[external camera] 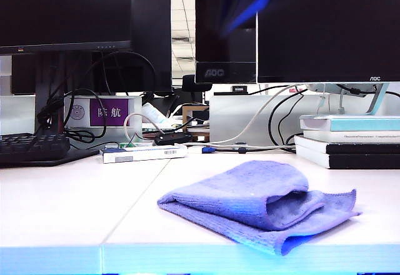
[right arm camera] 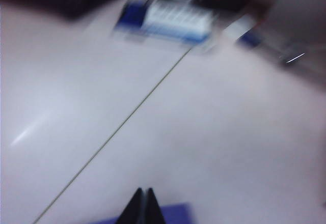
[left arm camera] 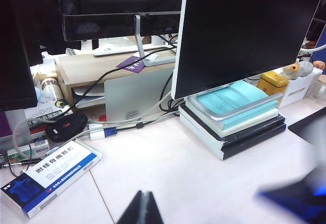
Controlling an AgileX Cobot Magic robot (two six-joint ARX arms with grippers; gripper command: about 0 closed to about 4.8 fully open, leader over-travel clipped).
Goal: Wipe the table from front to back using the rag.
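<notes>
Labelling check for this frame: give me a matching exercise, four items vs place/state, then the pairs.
Items:
1. rag
2. right tool
3. left tool
4. medicine box

Descriptions:
A. stands under the monitor base
B. folded, lying near the table's front edge
C. shut, over bare table with a purple edge just below it
D. flat, beside the seam line
E. shut, facing the book stack

Pairs: 1-B, 2-C, 3-E, 4-D
</notes>
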